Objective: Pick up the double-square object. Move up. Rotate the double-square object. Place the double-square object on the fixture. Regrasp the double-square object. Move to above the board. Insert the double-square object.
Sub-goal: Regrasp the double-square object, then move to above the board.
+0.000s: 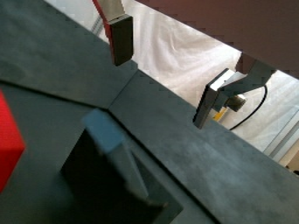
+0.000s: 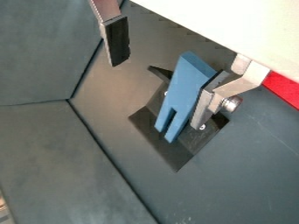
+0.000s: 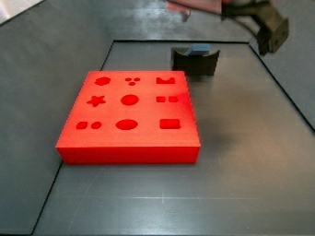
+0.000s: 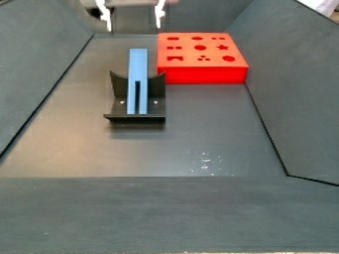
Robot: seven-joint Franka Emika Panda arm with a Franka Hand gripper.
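The double-square object is a slim blue-grey bar with a slot at one end. It leans on the dark fixture, free of the gripper, and shows in both wrist views. My gripper hangs open above and just behind the fixture, nothing between its fingers. In a wrist view one finger stands well clear of the bar and the other finger is close beside it. The red board with shaped holes lies next to the fixture.
Dark sloping walls ring the floor on all sides. White cloth hangs beyond the wall behind the gripper. The board fills the middle of the floor in a side view, with the gripper at the far corner.
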